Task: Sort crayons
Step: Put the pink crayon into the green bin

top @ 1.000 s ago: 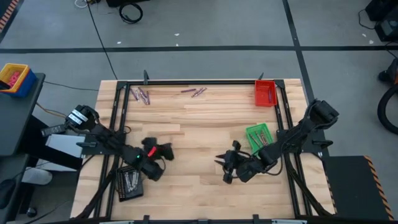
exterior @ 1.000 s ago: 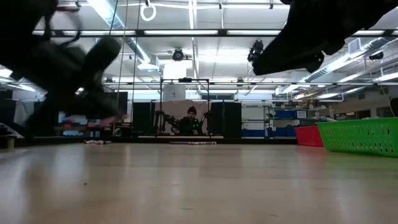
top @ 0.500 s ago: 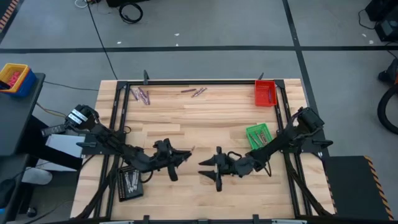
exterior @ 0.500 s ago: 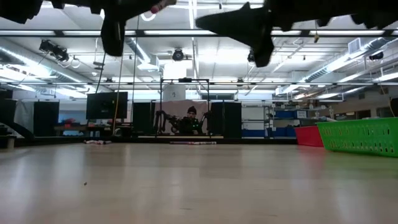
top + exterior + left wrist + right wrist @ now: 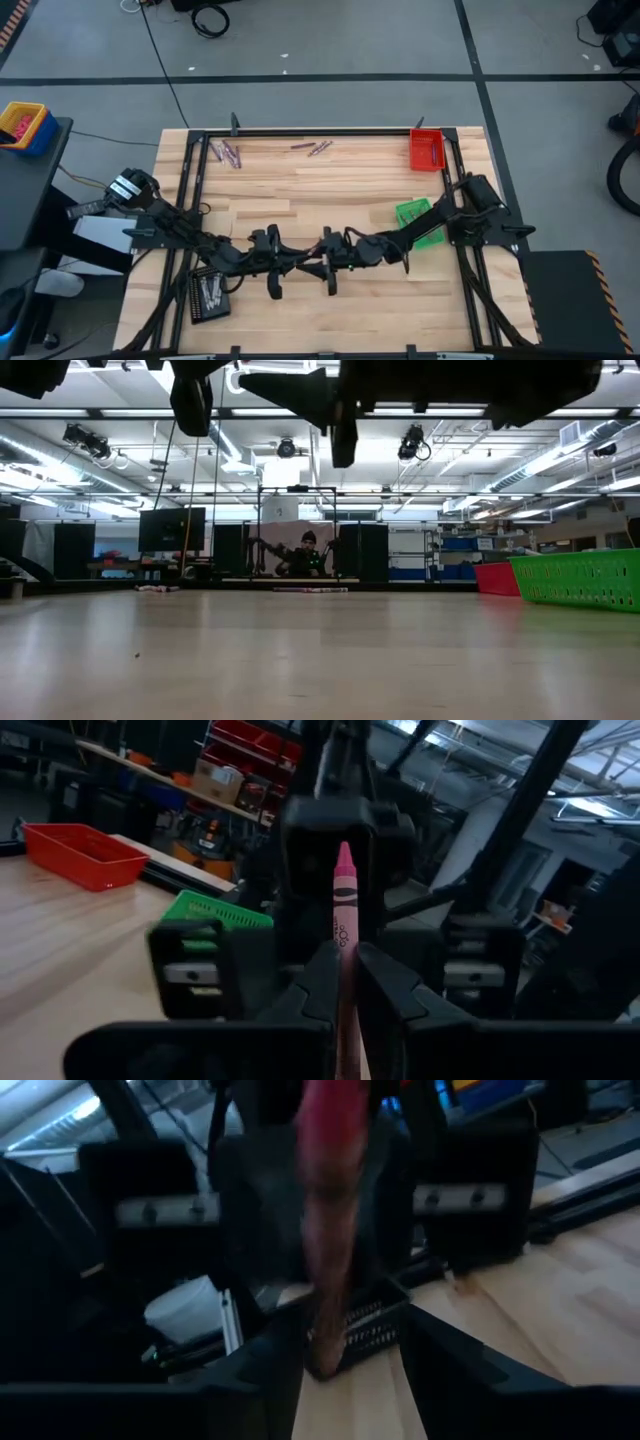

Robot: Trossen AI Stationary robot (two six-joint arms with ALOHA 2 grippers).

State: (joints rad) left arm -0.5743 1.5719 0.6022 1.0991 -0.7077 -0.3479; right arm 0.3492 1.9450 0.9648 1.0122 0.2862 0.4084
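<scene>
The tabletop is pale wooden planks bounded by a dark metal frame, and loose crayons lie along its far edge in two small clusters, one near the far left corner and another nearer the middle. A red tray sits at the far right corner, a green tray lies on the right side below it holding a few crayons, and a black tray rests at the near left with pale sticks inside. In the low view the red tray and green tray stand side by side at the right, the wood in front of them bare.
</scene>
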